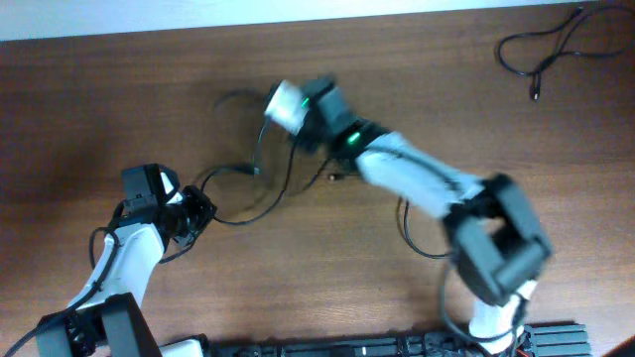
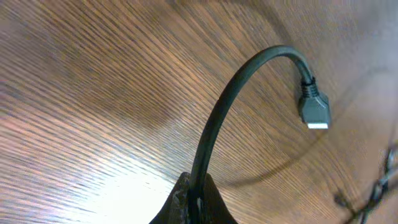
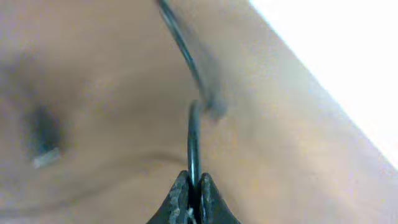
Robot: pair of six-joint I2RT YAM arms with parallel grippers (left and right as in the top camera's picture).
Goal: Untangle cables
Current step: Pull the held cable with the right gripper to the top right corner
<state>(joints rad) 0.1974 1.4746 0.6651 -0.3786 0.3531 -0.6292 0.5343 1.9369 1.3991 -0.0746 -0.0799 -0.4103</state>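
Thin black cables [image 1: 260, 193] lie in loose loops across the wooden table between the two arms. My left gripper [image 1: 201, 210] is shut on one cable [image 2: 230, 93]. That cord arches up from the jaws [image 2: 198, 182] to a small silver-tipped plug [image 2: 314, 112]. My right gripper [image 1: 272, 121] reaches to the upper middle of the table and is blurred in the overhead view. In the right wrist view it [image 3: 194, 178] is shut on a thin cable [image 3: 193, 137] that runs straight up. Another strand [image 3: 183, 50] crosses above it.
A separate black cable [image 1: 541, 50] lies curled at the far right corner. Another thin loop [image 1: 409, 230] lies beside the right arm's forearm. The table's pale back edge [image 3: 336, 56] is close to the right gripper. A blurred plug [image 3: 45, 146] lies to its left.
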